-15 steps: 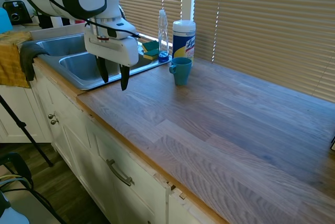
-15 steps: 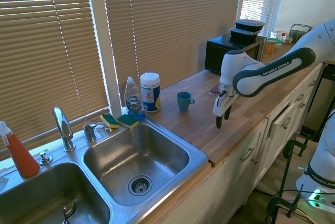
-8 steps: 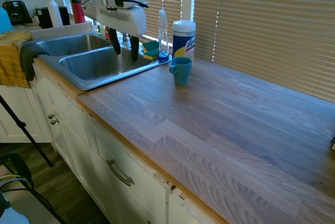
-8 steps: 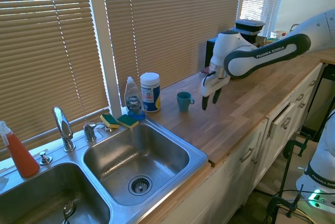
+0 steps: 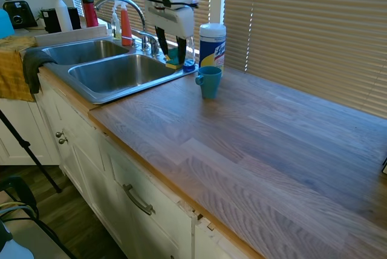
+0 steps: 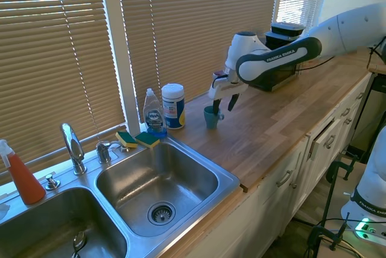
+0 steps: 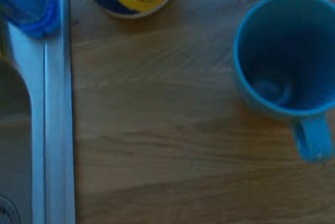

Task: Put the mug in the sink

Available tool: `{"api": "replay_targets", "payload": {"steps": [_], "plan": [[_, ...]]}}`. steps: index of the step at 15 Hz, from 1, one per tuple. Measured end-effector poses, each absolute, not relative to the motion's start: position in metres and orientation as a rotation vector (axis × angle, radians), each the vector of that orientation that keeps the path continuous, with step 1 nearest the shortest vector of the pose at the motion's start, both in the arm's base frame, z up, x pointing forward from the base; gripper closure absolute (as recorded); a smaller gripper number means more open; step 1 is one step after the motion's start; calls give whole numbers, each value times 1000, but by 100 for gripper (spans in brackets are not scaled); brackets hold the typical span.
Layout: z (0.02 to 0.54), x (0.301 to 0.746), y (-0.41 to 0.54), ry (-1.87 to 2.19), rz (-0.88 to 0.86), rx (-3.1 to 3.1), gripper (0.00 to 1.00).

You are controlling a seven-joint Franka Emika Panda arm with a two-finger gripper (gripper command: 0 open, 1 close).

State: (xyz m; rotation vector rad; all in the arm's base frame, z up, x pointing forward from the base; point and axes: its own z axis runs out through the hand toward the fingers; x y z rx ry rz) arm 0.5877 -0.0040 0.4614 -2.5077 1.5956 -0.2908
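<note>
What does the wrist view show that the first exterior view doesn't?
Only the wrist view shows the inside of the mug, which looks empty. Only the first exterior view shows the end effector, open above the counter, the faucet and the blinds. Both show the mug, the canister and the wooden counter.

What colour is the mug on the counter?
Teal, blue-green; the mug shows best in the first exterior view.

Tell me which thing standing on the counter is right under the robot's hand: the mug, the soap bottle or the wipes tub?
None of them. The end effector hangs open well above the bare counter, to the side of the teal mug, while the white-and-yellow wipes canister and clear dish-soap bottle stand further towards the sink.
</note>
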Motion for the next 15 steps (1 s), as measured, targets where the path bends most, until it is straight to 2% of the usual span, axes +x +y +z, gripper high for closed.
{"api": "replay_targets", "payload": {"steps": [7, 12, 13, 15], "plan": [[432, 674, -21, 1761, -305, -2448, 0], [401, 701, -24, 1797, -237, -2484, 0], [395, 703, -25, 1802, -226, -2489, 100], [384, 706, -25, 1799, -196, -2509, 100]]}}
